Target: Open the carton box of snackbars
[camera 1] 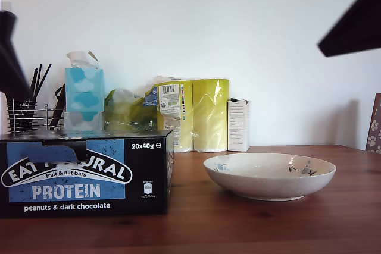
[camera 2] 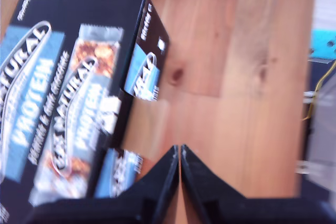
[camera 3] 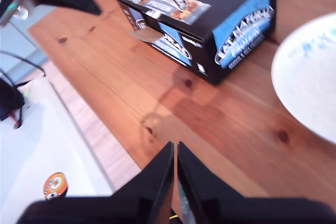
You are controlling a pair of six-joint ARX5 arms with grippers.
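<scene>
First tool (camera 2: 180, 153) jaws closed, empty; second tool (camera 3: 175, 150) likewise.

My first tool (camera 2: 179, 153) is matte black plastic, made of two wedge-shaped fingers (camera 2: 157, 179) that taper to sharp points with a thin seam between them, widening into a broad black base. My second tool (camera 3: 175, 150) has the same look: two black tapered fingers (camera 3: 152, 182), smooth and unmarked. In the exterior view, a dark angular arm part (camera 1: 356, 25) shows at the upper right, plain black.
</scene>
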